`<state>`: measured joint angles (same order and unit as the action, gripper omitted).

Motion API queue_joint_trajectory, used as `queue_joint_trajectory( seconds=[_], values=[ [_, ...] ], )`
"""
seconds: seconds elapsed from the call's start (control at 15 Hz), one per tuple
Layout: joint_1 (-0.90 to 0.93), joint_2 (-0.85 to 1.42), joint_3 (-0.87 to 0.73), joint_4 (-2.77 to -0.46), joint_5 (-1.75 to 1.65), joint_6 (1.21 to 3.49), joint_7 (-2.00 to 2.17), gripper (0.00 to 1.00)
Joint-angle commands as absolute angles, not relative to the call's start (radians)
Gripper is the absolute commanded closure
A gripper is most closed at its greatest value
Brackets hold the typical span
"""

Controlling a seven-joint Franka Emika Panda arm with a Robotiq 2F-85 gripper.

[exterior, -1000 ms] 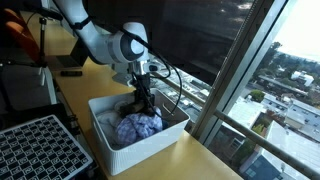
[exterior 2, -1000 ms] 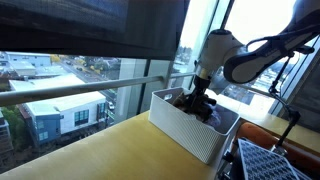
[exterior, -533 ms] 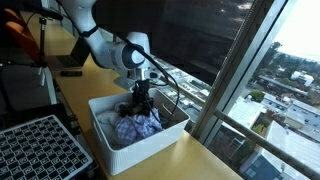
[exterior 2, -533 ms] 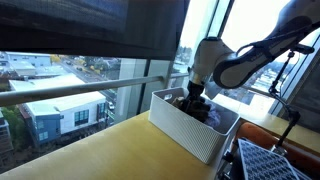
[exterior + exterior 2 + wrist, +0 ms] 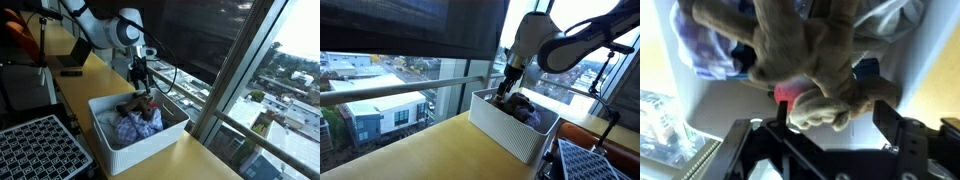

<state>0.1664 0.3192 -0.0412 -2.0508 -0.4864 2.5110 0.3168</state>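
Right of a black grid tray (image 5: 40,150), above a white bin (image 5: 150,143) of crumpled clothes (image 5: 135,126), the gripper (image 5: 141,92) hangs with fingers clamped on a tan plush toy (image 5: 810,60) just over the pile, a shallow pinch on soft fabric that could slip

The brown plush toy (image 5: 810,60), soft and crumpled with a pink spot, lies below my open gripper (image 5: 837,110) in the white bin (image 5: 150,148).

Bin walls (image 5: 140,150), clothes (image 5: 128,129) hem pincer (image 5: 141,90); above lies open.
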Motion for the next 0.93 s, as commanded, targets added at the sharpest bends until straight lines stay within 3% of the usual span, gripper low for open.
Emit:
queue_joint_trajectory(
  seconds=[0.0, 0.87],
  values=[
    [0.219, 0.194, -0.026, -2.095, -0.52, 2.44, 0.339, 0.0],
    [0.227, 0.161, 0.034, -2.101, -0.524, 2.409, 0.366, 0.0]
  ],
)
